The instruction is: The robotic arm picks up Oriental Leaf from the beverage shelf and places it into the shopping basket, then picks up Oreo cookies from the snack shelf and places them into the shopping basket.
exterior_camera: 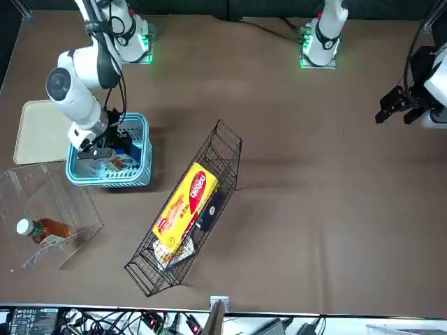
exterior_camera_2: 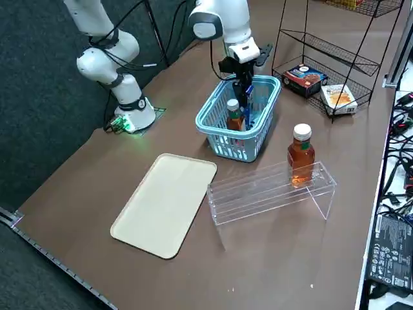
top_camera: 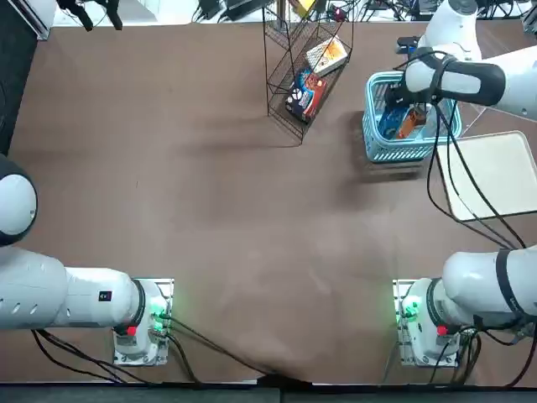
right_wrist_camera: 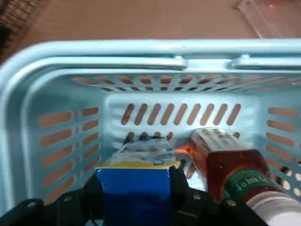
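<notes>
Holding the flat bright blue packet (right_wrist_camera: 136, 193) snug between black right gripper fingers (right_wrist_camera: 178, 186), inside the light blue plastic basket (exterior_camera_2: 239, 132), beside the red-brown tea bottle (right_wrist_camera: 230, 169).

In the shopping basket (exterior_camera_2: 224, 140) lie Oriental Leaf (right_wrist_camera: 230, 165) and Oreo cookies (right_wrist_camera: 136, 200), with the right gripper (exterior_camera_2: 244, 92); snack shelf (exterior_camera: 150, 262) left, tray (top_camera: 495, 175) near, beverage shelf (exterior_camera_2: 264, 194) far.

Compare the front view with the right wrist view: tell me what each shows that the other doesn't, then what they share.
Only the front view: the yellow packet on the black wire rack, and the cream tray.

Only the right wrist view: the green label on the tea bottle in the basket.

Both: the turquoise basket, with the right tool at it, the blue packet between its fingers.
</notes>
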`<act>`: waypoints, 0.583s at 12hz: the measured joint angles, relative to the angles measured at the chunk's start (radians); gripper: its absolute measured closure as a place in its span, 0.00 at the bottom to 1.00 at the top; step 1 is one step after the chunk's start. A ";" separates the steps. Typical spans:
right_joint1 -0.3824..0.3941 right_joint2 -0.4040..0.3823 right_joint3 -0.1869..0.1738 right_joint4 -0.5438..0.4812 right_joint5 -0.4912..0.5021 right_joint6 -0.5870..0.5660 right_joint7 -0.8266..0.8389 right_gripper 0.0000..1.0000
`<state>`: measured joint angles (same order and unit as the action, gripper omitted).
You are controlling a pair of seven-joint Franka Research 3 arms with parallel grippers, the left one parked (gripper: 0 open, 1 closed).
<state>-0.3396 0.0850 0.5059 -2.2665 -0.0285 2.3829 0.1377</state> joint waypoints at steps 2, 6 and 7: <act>0.001 0.017 0.001 0.000 -0.055 0.002 0.050 0.41; 0.000 0.030 0.002 0.002 -0.067 0.006 0.063 0.36; 0.000 0.032 0.001 0.003 -0.067 0.006 0.064 0.25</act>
<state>-0.3398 0.1167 0.5073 -2.2637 -0.0958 2.3888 0.2017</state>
